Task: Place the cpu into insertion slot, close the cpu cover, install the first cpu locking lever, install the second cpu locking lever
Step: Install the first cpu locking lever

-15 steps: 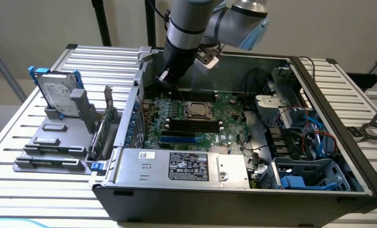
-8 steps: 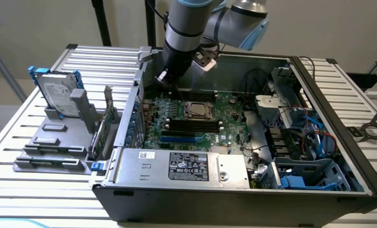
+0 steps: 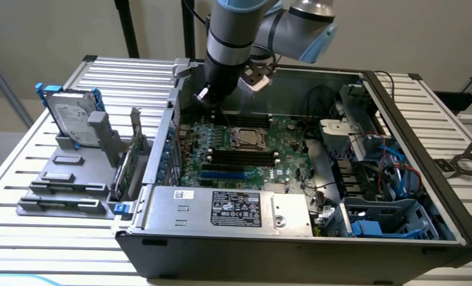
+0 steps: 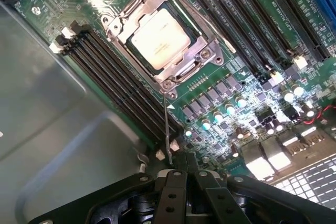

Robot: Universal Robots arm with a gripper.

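Black gripper [image 3: 205, 96], fingers pinched shut, hovers beside the thin silver wire locking lever [image 4: 167, 124], which I'd guess is springy and slippery, best pressed near its free end. Rightward, the flat silvery square cpu [image 4: 160, 38] sits under its silver metal cover frame [image 4: 184, 70].

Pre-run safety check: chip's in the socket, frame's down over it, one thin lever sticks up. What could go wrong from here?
1. The thin silver wire locking lever stands unlatched near the shut fingers; being thin, it could slip off them when pushed.
2. The long black memory slots lie right beside the lever; a drifting sweep could scrape them.
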